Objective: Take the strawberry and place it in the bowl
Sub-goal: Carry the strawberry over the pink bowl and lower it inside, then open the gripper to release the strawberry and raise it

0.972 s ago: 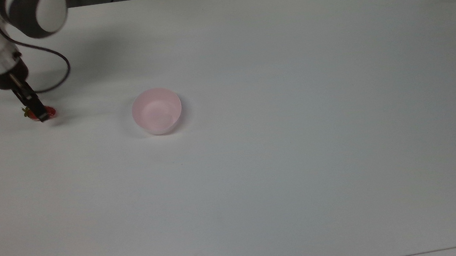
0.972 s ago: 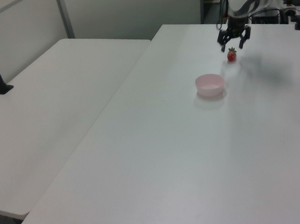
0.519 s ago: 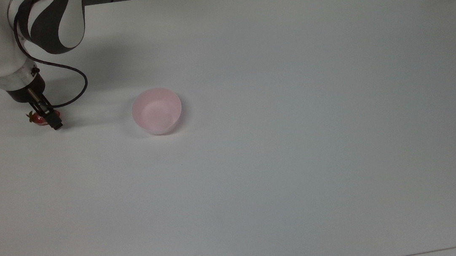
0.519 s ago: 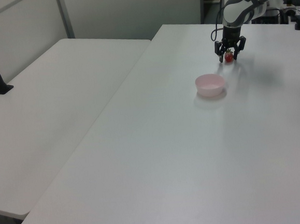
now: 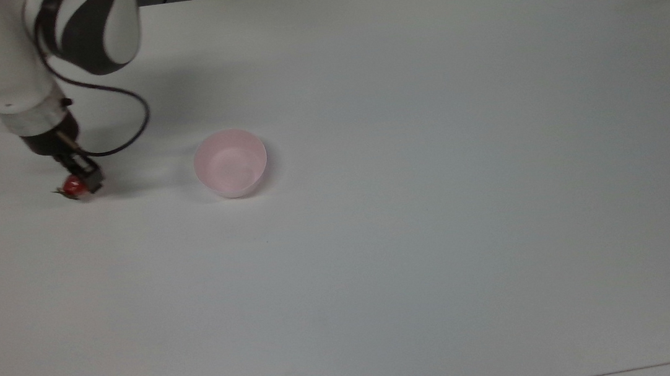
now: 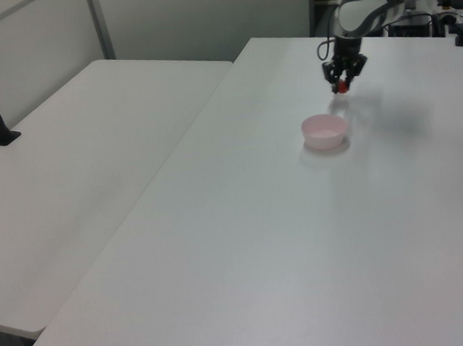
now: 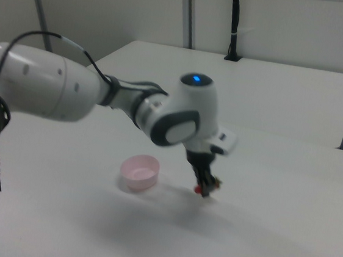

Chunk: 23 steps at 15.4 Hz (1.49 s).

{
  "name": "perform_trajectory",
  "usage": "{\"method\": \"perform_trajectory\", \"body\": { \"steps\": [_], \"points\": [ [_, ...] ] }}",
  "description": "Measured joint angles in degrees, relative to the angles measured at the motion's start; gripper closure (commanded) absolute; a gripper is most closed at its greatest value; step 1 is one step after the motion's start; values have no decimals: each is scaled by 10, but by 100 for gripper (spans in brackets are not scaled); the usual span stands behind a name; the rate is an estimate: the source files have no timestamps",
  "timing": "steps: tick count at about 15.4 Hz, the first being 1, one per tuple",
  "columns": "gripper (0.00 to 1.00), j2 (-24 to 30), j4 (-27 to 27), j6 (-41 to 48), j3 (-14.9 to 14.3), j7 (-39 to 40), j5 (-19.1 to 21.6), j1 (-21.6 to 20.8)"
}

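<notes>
Claw (image 5: 83, 184) pinches the strawberry (image 5: 72, 187) at the top view's left edge, just off the tabletop (image 5: 436, 202). The bowl (image 5: 231, 163) waits mid-left, well apart. Small, glossy fruit — a thin grip could let it slip mid-carry.

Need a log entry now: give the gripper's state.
Gripper: shut on the strawberry, held just off the table.

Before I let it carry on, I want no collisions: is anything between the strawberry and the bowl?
Nothing visible. The gripper is shut on the strawberry, and bare white table lies between it and the bowl.
</notes>
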<state>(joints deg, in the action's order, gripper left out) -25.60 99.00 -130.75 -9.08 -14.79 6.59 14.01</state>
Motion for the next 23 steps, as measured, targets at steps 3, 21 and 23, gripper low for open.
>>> {"method": "perform_trajectory", "body": {
  "steps": [3,21,23],
  "points": [
    [63,41,-2,73,30,1,-24,-55],
    [0,70,-2,170,50,-26,-77,-141],
    [0,106,-20,216,50,-26,-78,-141]
  ]
}}
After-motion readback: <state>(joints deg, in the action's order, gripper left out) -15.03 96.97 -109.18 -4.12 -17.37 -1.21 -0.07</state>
